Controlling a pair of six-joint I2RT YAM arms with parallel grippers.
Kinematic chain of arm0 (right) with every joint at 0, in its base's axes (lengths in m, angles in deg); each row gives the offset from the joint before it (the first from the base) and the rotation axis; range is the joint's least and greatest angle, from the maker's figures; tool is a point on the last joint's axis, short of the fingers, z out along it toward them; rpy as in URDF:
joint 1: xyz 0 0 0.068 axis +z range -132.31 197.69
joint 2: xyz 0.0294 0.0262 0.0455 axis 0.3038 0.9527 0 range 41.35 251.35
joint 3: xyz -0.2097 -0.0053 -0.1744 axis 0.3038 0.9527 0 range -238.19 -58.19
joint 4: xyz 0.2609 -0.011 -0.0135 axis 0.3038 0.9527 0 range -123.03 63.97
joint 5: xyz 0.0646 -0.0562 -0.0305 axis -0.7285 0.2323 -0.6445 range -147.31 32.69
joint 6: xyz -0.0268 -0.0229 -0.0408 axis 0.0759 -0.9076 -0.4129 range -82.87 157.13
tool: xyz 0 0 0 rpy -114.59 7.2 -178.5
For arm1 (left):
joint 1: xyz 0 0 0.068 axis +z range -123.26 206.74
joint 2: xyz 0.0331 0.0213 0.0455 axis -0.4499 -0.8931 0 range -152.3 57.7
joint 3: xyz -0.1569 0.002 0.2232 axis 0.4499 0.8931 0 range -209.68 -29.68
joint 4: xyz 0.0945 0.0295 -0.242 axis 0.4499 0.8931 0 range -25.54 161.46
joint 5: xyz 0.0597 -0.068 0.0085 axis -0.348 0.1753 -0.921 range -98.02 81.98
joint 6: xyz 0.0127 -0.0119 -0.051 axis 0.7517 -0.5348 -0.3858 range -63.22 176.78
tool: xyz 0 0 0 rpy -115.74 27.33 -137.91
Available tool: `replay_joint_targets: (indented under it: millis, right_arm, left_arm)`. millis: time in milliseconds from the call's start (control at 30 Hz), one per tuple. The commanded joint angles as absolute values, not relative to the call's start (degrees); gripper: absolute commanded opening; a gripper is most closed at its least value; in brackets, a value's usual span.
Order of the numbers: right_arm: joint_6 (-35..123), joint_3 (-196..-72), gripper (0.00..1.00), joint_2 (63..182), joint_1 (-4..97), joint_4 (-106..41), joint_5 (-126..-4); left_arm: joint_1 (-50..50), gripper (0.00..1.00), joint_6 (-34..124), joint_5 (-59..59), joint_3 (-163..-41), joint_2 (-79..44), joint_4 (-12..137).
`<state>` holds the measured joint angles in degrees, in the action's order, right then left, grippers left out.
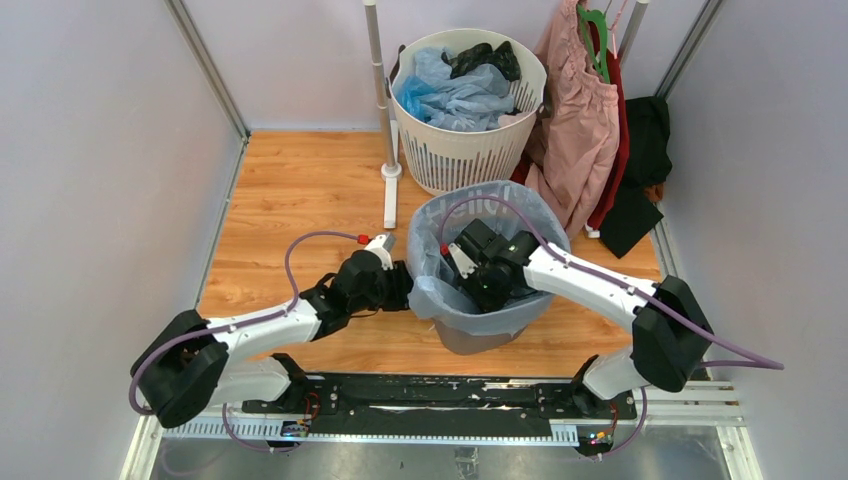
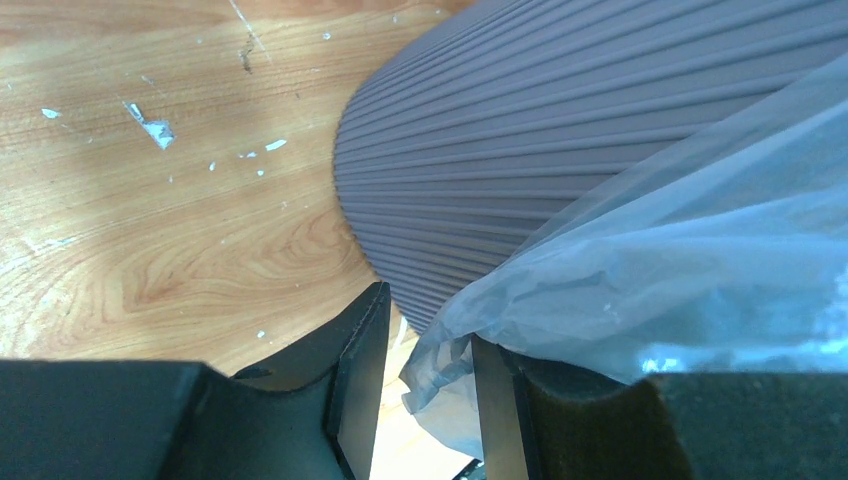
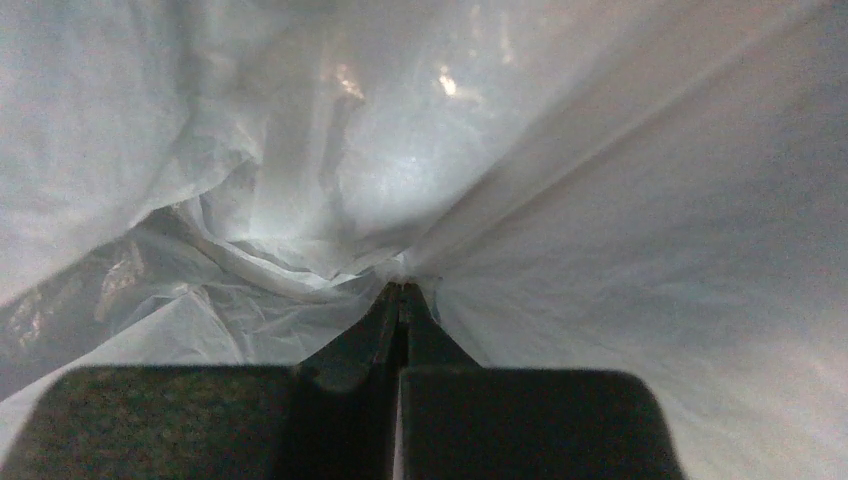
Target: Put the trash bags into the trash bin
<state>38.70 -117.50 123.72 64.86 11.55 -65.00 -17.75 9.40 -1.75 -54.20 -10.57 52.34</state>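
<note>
- Two arms meet at the trash bin (image 1: pixel 478 338) in your overhead view; it stands upright on the wooden surface (image 1: pixel 300 200), just ahead of the arm bases.
- A pale blue trash bag (image 1: pixel 437 298) lines the bin, its mouth folded out over the rim and hanging down the outer wall.
- Your left gripper (image 1: pixel 403 285) sits against the bin's left side at the bag's overhang. From up here you cannot tell how its jaws stand.
- Your right gripper (image 1: pixel 492 290) reaches down inside the lined bin; its fingertips are hidden from this camera.
- Behind the bin, a white slotted basket (image 1: pixel 465 155) holds crumpled blue bags (image 1: pixel 455 100), and a pink garment (image 1: pixel 580 130) hangs to its right.
- From the left wrist, you see the left gripper (image 2: pixel 430 330) with its jaws partly apart and a gap showing between them.
- The loose hem of the trash bag (image 2: pixel 680 260) droops into that gap and lies against one finger (image 2: pixel 495 400). It is not pinched.
- The bin's ribbed grey wall (image 2: pixel 520 130) curves away just beyond the fingers, with the wooden surface (image 2: pixel 180 230) under it.
- From the right wrist, the right gripper (image 3: pixel 402 292) is fully closed, with the fingers pressed together.
- Folds of the trash bag (image 3: pixel 400 160) run to a point at the fingertips, so a tuck of film is nipped there. The film fills the whole view around the fingers.
</note>
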Motion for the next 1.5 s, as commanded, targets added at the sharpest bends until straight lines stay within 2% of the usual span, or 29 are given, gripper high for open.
replay_joint_targets:
  millis: [0, 600, 667, 833, 900, 1100, 1467]
  right_arm:
    - [40.6, -116.3, 0.00, 125.8, 64.1, 14.7, -65.9]
    - [42.5, -120.3, 0.01, 125.3, 64.1, 19.7, -65.4]
    - [42.8, -120.9, 0.05, 124.9, 64.1, 20.5, -65.3]
    - [43.8, -123.4, 0.25, 122.5, 64.1, 22.3, -64.7]
    - [44.2, -123.6, 0.27, 121.8, 64.1, 22.6, -63.8]
    - [45.1, -120.0, 0.01, 121.7, 64.1, 21.5, -63.2]
    - [47.0, -114.6, 0.00, 124.1, 63.9, 17.7, -65.5]
  left_arm:
    - [-18.3, 0.41, 7.6, 0.0, -54.4, -7.9, 50.9]
    - [-18.3, 0.40, 7.2, -0.3, -55.8, -3.5, 56.0]
    - [-18.3, 0.40, 7.4, -0.5, -55.7, -3.5, 56.4]
    - [-18.3, 0.40, 7.4, -0.6, -55.3, -3.9, 56.3]
    - [-18.3, 0.40, 7.5, -0.6, -55.4, -3.9, 56.4]
    - [-18.3, 0.40, 7.3, -0.8, -55.2, -3.3, 56.4]
    - [-18.3, 0.41, 7.1, -0.7, -56.7, -1.4, 58.4]
